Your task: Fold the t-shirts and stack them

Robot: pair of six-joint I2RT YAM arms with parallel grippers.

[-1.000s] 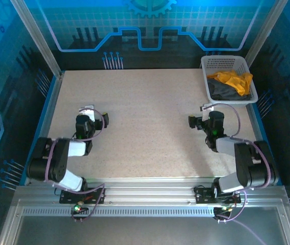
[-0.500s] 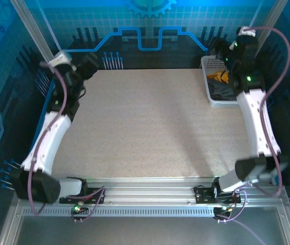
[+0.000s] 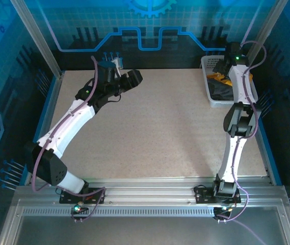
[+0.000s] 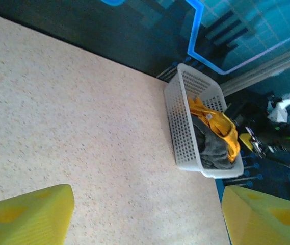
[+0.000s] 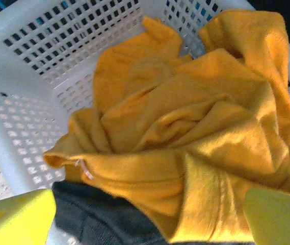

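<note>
Garments counted: two, both crumpled in one white lattice basket at the far right corner of the table. The orange-yellow t-shirt is draped over the charcoal t-shirt. Grippers counted: two. The left gripper is held spread above bare tabletop. The right gripper is held spread just over the shirts. Folds and a white tag are resolved from the right wrist, and the whole basket is framed from the left wrist.

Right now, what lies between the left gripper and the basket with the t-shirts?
Only bare table: in the left wrist view it runs unobstructed from the left gripper to the wall of the white basket.
</note>
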